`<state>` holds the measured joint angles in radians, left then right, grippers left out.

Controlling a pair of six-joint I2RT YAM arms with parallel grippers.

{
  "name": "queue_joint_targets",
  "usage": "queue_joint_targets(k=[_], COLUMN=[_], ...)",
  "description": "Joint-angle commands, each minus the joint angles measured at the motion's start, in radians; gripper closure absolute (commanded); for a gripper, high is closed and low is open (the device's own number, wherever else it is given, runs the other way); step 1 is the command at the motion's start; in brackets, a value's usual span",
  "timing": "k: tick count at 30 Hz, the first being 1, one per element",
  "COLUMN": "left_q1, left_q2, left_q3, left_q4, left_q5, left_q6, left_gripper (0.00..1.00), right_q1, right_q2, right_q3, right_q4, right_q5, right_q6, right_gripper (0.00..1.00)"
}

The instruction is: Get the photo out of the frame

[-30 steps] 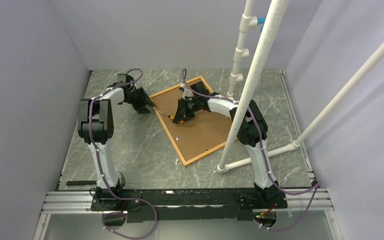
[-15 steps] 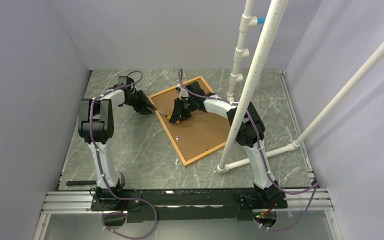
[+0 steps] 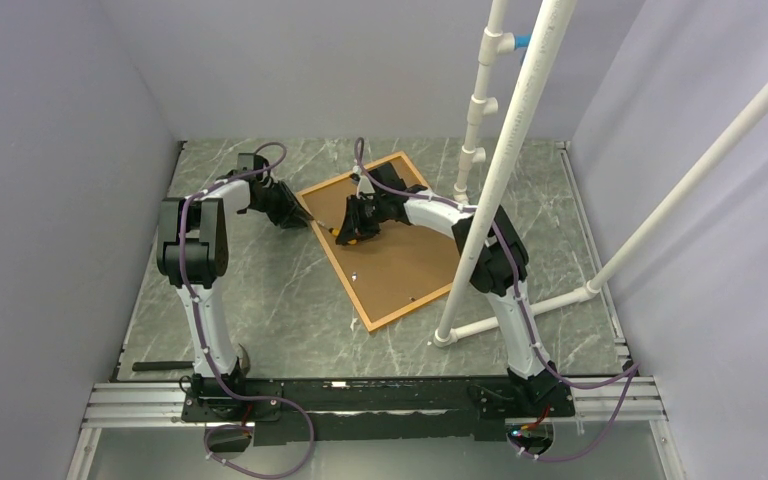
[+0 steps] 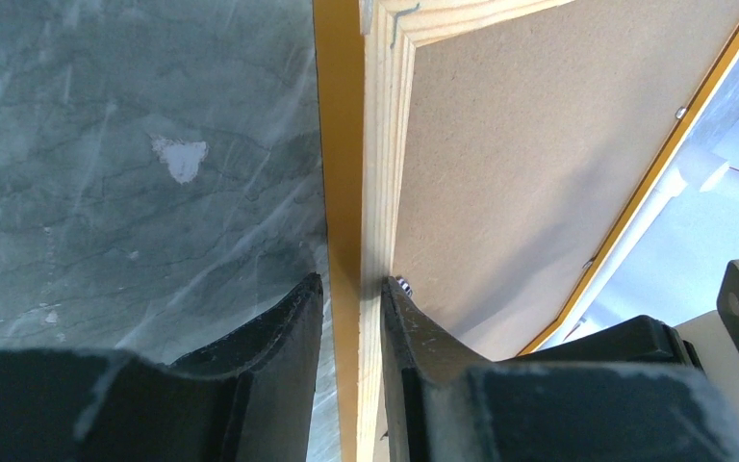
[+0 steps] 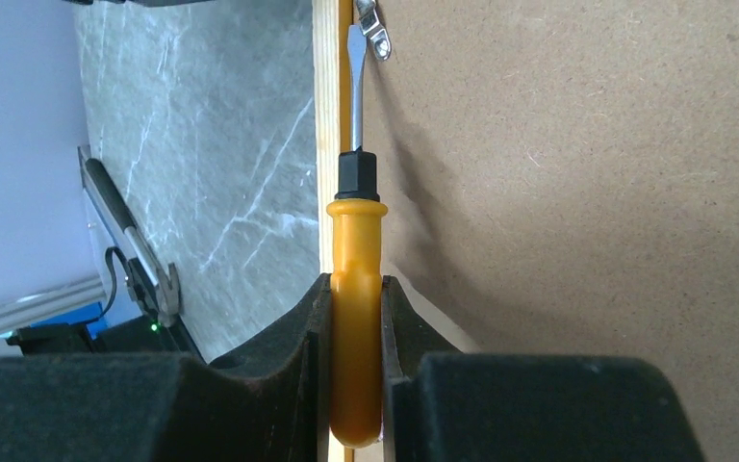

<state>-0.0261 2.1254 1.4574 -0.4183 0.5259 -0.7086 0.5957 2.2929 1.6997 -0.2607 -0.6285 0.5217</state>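
The orange frame (image 3: 334,258) lies face down on the marble table, its brown backing board (image 3: 400,268) up. The photo is hidden beneath the board. My left gripper (image 3: 301,212) is at the frame's left rail; in the left wrist view its jaws (image 4: 351,284) are shut on the orange-and-wood rail (image 4: 344,144), one finger on either side. My right gripper (image 5: 356,284) is shut on the handle of an orange screwdriver (image 5: 356,231). The blade lies along the board's edge, its tip by a metal tab (image 5: 373,34).
White PVC pipes (image 3: 505,170) rise over the frame's right side, and one pipe (image 3: 530,305) lies on the table at the right. A black tool (image 3: 160,366) rests near the front left edge. Grey walls enclose the table.
The left gripper has moved in onto the frame's left rail and its jaws have narrowed around it. The right gripper with the screwdriver has shifted slightly left and up the board.
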Motion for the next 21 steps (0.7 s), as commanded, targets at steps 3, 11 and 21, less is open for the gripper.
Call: queue_joint_targets(k=[3,11,21], left_q1=[-0.011,-0.011,-0.012], left_q2=[0.000,0.002,-0.041], left_q3=[-0.020,-0.010,-0.018], left_q4=[0.002,-0.006,0.015], left_q5=[-0.015,-0.020,-0.017], left_q6=[-0.009,-0.001,0.018], left_gripper=[0.68,0.67,0.53], right_q1=[-0.001,-0.005,-0.051], right_q2=[0.014,0.003,-0.158], right_q3=[0.034,0.057,-0.098], right_q4=[-0.009,-0.011,0.170], right_q5=[0.169,0.230,0.084], right_q6=[0.082,0.107,0.065], right_gripper=[1.00,1.00,1.00])
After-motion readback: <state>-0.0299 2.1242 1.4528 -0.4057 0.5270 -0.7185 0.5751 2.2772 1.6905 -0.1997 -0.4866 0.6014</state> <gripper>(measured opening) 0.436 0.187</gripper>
